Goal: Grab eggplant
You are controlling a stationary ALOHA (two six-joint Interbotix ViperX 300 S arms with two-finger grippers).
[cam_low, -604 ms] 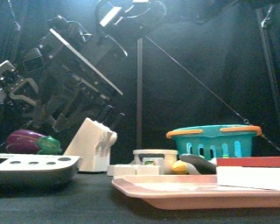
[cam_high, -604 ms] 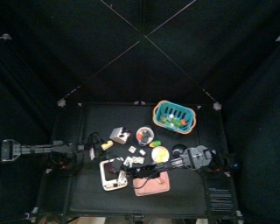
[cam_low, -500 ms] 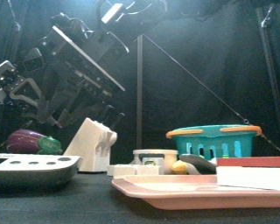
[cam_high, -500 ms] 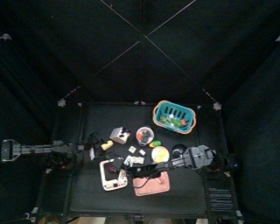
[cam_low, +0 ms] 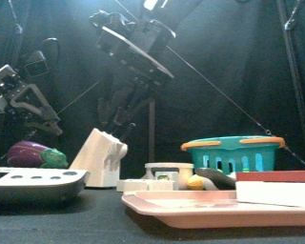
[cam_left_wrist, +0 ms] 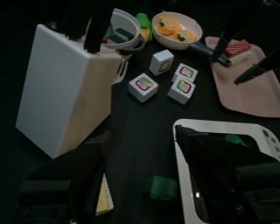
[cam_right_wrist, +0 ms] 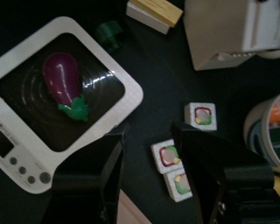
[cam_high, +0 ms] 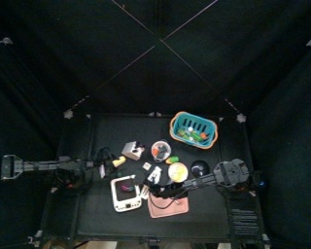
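- At about seven o'clock on the small black table (cam_high: 100, 195), a white kitchen scale with a black glossy platform (cam_right_wrist: 63, 92) is carrying the purple eggplant with its green cap (cam_right_wrist: 64, 79); in the front view the eggplant (cam_low: 33, 153) is showing just above the scale's rim, at the far left.
- Just beside the scale, the right gripper (cam_right_wrist: 149, 175) is hanging with its two black jaws standing apart and nothing between them, not touching the eggplant.
- Over at nine o'clock, the left gripper (cam_left_wrist: 136, 188) is idling low near the table's edge, jaws spread wide and empty.
- Beside the scale, toward the centre, a tall white knife block (cam_low: 98, 157) is standing upright.
- At five o'clock a pink tray (cam_low: 206, 206) is lying flat, and a teal plastic basket (cam_high: 193, 126) is sitting near one o'clock.
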